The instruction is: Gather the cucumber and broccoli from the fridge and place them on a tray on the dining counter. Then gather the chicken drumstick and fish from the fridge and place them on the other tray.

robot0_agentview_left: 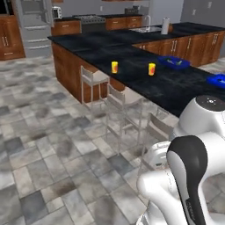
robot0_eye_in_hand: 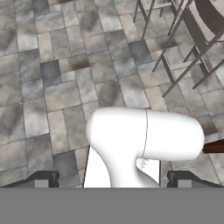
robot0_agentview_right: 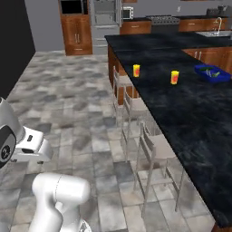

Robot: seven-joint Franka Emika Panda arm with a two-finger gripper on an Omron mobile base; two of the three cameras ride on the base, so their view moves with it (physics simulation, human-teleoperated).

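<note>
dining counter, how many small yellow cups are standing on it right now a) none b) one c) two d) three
c, two yellow cups stand apart on the black dining counter, with a blue tray farther along it; the right base view shows the same pair.

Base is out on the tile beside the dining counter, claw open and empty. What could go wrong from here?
1. The stools stand along the dining counter edge; driving close may clip one.
2. Two yellow cups stand on the counter near the blue tray; a wide arm swing could topple them.
3. The fridge is far off, so a long drive remains.
</note>
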